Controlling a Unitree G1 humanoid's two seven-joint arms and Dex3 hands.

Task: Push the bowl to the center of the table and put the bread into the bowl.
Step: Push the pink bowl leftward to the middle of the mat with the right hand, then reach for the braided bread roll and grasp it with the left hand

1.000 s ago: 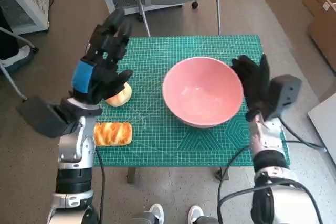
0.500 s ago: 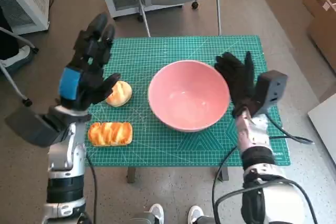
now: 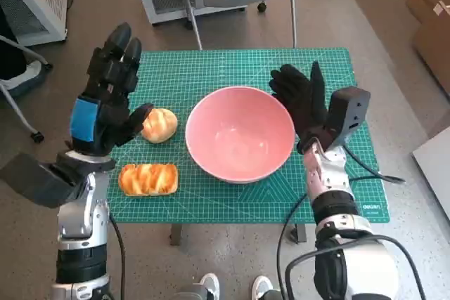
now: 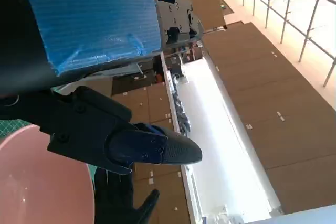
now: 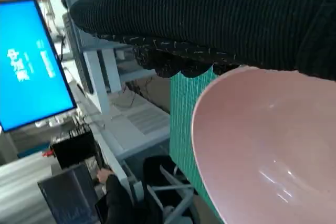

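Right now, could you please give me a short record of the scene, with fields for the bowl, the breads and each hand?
bowl: pink bowl, empty, upright near the middle of the green mat
breads: round bun and braided loaf, both on the mat on the bowl's left-hand side, neither in the bowl
left hand: left hand raised above the bun, fingers spread, holding nothing
right hand: right hand open, flat against the bowl's rim

Bowl (image 3: pixel 240 135) sits mid-table (image 3: pixel 211 201). Round bun (image 3: pixel 159 125) just left of it, long bread (image 3: pixel 148 178) nearer the front-left edge. Right hand (image 3: pixel 299 96) against bowl's right rim, left hand (image 3: pixel 105 107) above table's left edge.
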